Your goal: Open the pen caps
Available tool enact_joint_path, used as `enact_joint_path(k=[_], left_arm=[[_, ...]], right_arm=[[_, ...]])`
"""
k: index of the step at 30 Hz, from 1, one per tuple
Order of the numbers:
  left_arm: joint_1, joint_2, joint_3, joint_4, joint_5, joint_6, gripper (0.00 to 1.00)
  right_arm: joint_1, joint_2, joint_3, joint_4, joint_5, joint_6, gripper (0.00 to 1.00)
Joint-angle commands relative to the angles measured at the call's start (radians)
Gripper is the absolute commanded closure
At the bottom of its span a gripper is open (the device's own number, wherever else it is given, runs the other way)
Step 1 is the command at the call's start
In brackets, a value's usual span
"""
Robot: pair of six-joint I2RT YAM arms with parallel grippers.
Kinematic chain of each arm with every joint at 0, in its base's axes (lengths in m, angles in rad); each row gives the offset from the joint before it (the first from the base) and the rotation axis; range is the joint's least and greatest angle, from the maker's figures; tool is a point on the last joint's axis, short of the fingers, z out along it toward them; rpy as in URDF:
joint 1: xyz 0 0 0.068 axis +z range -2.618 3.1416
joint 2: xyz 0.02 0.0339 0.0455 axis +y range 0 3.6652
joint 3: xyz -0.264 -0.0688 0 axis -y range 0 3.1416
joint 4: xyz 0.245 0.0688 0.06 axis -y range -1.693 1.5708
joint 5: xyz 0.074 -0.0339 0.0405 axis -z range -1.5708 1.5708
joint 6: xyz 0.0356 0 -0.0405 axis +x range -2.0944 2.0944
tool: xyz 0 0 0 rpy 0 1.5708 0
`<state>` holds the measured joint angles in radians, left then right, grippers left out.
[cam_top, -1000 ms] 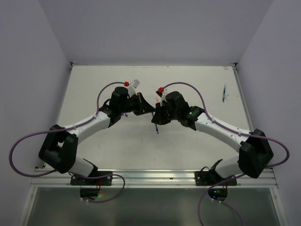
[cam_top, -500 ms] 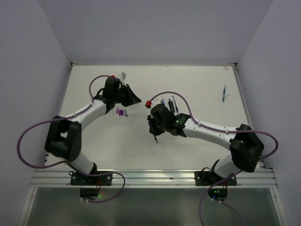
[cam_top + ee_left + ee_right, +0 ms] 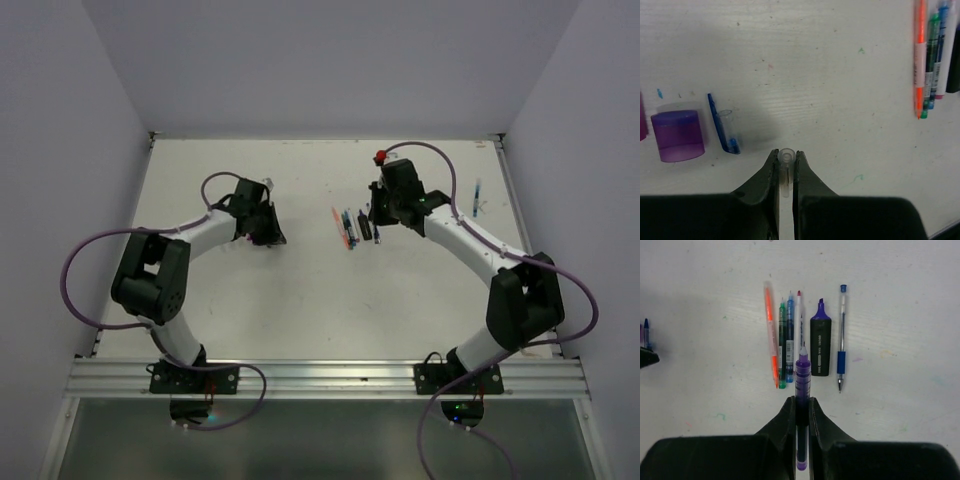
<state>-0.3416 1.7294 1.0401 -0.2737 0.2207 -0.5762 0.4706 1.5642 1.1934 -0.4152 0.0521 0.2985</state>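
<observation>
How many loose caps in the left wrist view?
3: translucent purple cylindrical cap, clear blue-clip cap beside it, clear plastic cap in the left claw; more possibly cropped.

Table (image 3: 815,75) matt white and scuffed, purple cap (image 3: 678,135) translucent glossy plastic, clear cap (image 3: 785,159) see-through plastic, purple pen (image 3: 802,375) glossy.

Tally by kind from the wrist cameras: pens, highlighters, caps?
Pens: 6 (orange, green, blue, red-tipped, ballpoint, purple pen in right jaws)
Highlighter: 1
Caps: 3 (purple cap, blue cap, clear cap in left jaws)
Total: 10
Magenta sliver at edge: uncounted.
</observation>
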Motion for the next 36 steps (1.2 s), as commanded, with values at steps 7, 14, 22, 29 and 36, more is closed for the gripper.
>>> enact_joint_path(k=[7, 14, 22, 29, 36], left_arm=[[-0.002, 0.055, 0.078, -0.064, -0.142, 0.07, 1.0], [-0.002, 0.094, 0.115, -0.099, -0.21, 0.078, 0.91], [-0.002, 0.104, 0.132, -0.131, -0.247, 0.081, 0.8], [-0.002, 0.119, 0.127, -0.13, -0.241, 0.082, 0.78], [-0.004, 0.113, 0.12, -0.116, -0.233, 0.079, 0.75]], right_arm=[[-0.141, 0.134, 0.112, -0.017, -0.104, -0.07, 1.0], [-0.191, 0.203, 0.172, -0.016, -0.093, -0.087, 1.0], [-0.214, 0.309, 0.248, -0.002, -0.139, -0.11, 1.0], [-0.214, 0.347, 0.284, 0.006, -0.155, -0.101, 1.0], [-0.217, 0.375, 0.302, 0.007, -0.158, -0.104, 1.0]])
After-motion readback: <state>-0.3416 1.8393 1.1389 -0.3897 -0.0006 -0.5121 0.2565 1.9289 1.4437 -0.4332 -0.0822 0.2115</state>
